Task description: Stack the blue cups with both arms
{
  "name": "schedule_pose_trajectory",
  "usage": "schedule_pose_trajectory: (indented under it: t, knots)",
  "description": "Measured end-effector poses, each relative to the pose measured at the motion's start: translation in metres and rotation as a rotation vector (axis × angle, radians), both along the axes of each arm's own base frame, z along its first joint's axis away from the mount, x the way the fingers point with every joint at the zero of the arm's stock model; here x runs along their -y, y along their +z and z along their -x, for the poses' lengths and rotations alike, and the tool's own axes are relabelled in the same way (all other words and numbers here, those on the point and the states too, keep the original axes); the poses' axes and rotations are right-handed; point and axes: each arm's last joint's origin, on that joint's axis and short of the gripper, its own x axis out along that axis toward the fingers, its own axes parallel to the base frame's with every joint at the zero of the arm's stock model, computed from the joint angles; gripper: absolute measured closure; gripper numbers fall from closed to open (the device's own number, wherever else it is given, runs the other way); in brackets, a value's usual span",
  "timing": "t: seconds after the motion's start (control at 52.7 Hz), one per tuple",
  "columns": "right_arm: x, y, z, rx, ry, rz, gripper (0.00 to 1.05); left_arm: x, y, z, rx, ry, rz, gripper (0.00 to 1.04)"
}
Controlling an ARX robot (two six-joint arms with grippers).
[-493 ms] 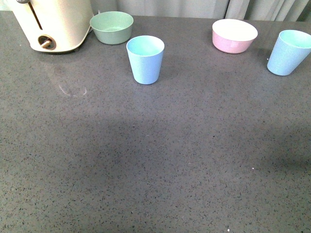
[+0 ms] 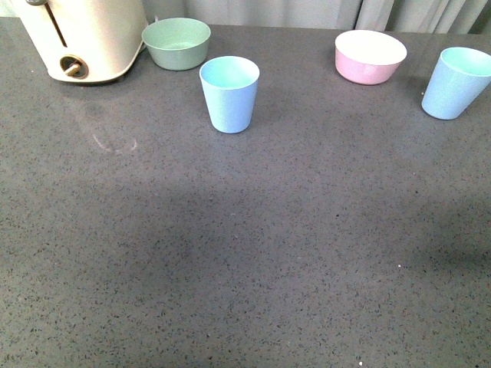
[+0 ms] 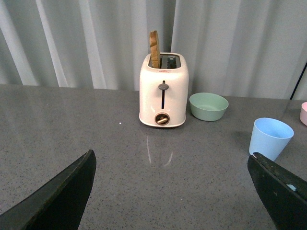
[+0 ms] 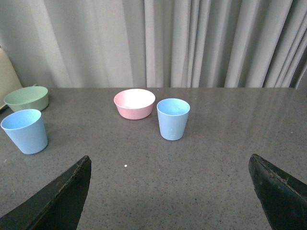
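Left cup [image 2: 229,96] at 12 o'clock and right cup [image 2: 456,83] at 2 were judged light, rigid, best gripped mid-wall; left tool [image 3: 172,191] and right tool [image 4: 170,191] stood wide, empty.

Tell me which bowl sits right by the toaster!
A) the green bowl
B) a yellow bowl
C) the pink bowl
A: the green bowl stands right beside the toaster, while the pink bowl is much farther off to the right.
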Motion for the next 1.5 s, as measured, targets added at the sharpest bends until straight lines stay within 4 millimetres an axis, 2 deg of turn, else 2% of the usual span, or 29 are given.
schedule_pose_trajectory:
  t: [0.304,0.342,0.38,0.456,0.55,0.588,0.702,0.816,0.892,1.006,1.291,1.499]
  knots:
    - [0.000,0.000,0.000,0.000,0.000,0.000,0.09,0.000,0.000,0.000,0.000,0.000,0.000,0.09]
    - [0.000,0.000,0.000,0.000,0.000,0.000,0.09,0.000,-0.002,-0.001,-0.076,0.040,0.039,0.09]
    - [0.000,0.000,0.000,0.000,0.000,0.000,0.09,0.002,0.000,-0.003,-0.243,0.086,0.106,0.09]
    - [0.000,0.000,0.000,0.000,0.001,0.000,0.09,0.006,0.007,-0.013,-0.359,0.082,0.171,0.09]
    - [0.000,0.000,0.000,0.000,0.000,0.000,0.09,0.014,0.028,-0.042,-0.385,0.032,0.232,0.09]
    - [0.000,0.000,0.000,0.000,0.000,0.000,0.09,0.020,0.040,-0.061,-0.384,0.012,0.236,0.09]
    - [0.000,0.000,0.000,0.000,0.000,0.000,0.09,0.037,0.053,-0.109,-0.413,-0.036,0.238,0.09]
    - [0.000,0.000,0.000,0.000,0.000,0.000,0.09,0.061,0.048,-0.160,-0.510,-0.068,0.221,0.09]
    - [0.000,0.000,0.000,0.000,0.000,0.000,0.09,0.081,0.035,-0.201,-0.597,-0.072,0.196,0.09]
    - [0.000,0.000,0.000,0.000,0.000,0.000,0.09,0.102,0.023,-0.244,-0.673,-0.064,0.163,0.09]
    - [0.000,0.000,0.000,0.000,0.000,0.000,0.09,0.135,0.006,-0.297,-0.759,-0.043,0.100,0.09]
    - [0.000,0.000,0.000,0.000,0.000,0.000,0.09,0.153,0.001,-0.321,-0.801,-0.037,0.073,0.09]
